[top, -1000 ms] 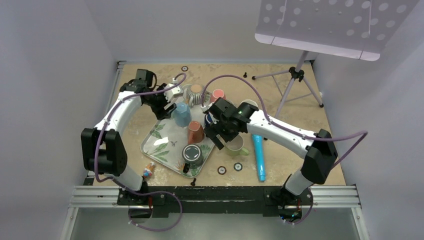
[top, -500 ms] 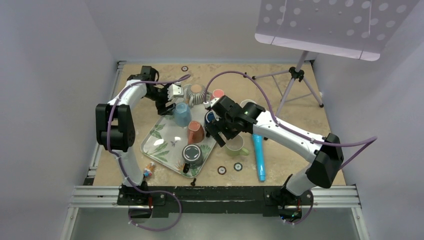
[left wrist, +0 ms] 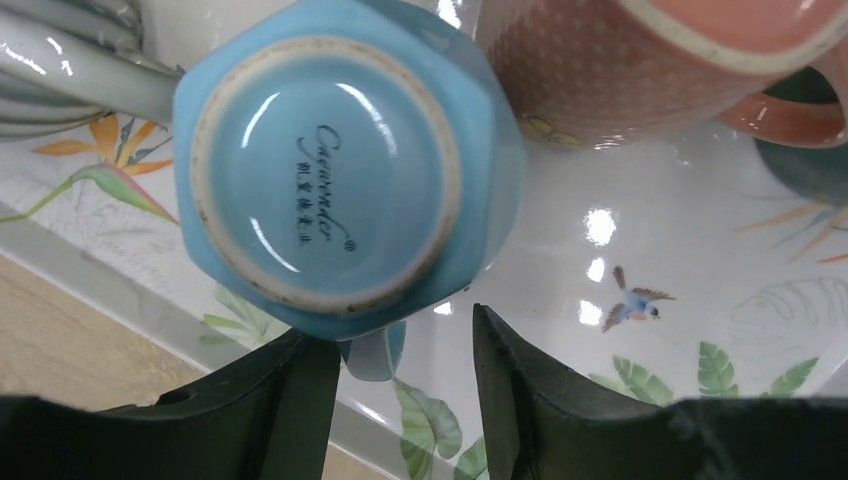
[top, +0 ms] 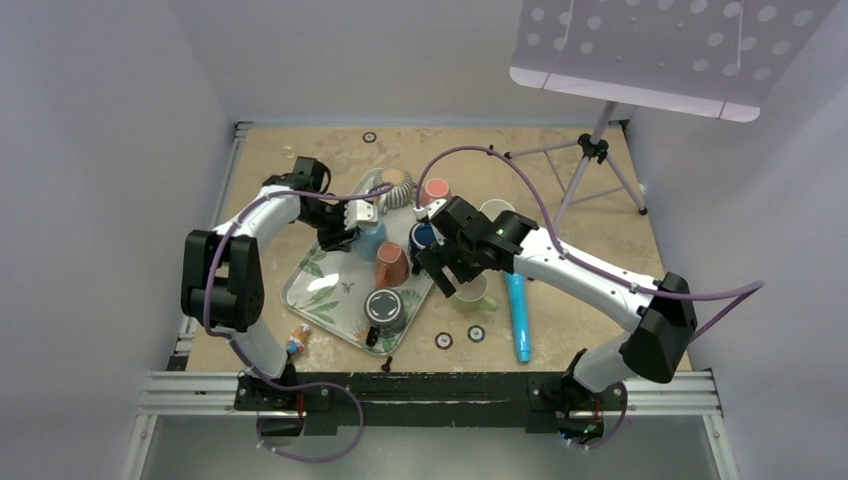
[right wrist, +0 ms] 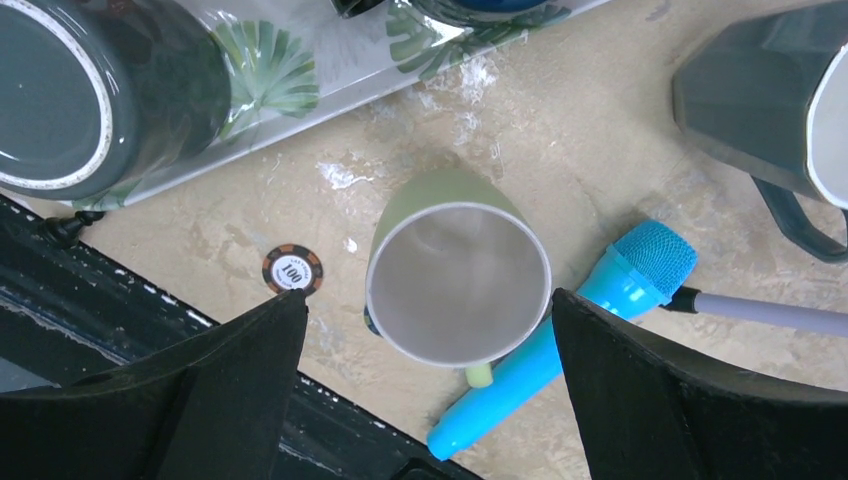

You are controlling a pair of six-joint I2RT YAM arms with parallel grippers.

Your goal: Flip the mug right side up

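**Plainly upside down: blue mug at the open left fingers**

Base up, the blue mug (left wrist: 330, 190) stands inverted on the far part of the leaf-printed tray (top: 318, 292). Its handle (left wrist: 372, 352) points toward the left gripper (left wrist: 400, 345) and lies in the gap between the two dark fingers. The jaws are parted wider than the handle and grip nothing. Just right of the blue mug, an orange mug (left wrist: 620, 70) stands upside down on the tray. Nearer on the tray is a dark grey mug (top: 385, 308).

Off the tray to the right, a green mug (right wrist: 455, 270) stands on the table with its mouth up. The right gripper (right wrist: 428, 315) hangs above it, spread wide and empty. A blue toy microphone (right wrist: 560, 335) lies just right of the green mug, and a poker chip (right wrist: 293, 270) just left of it.
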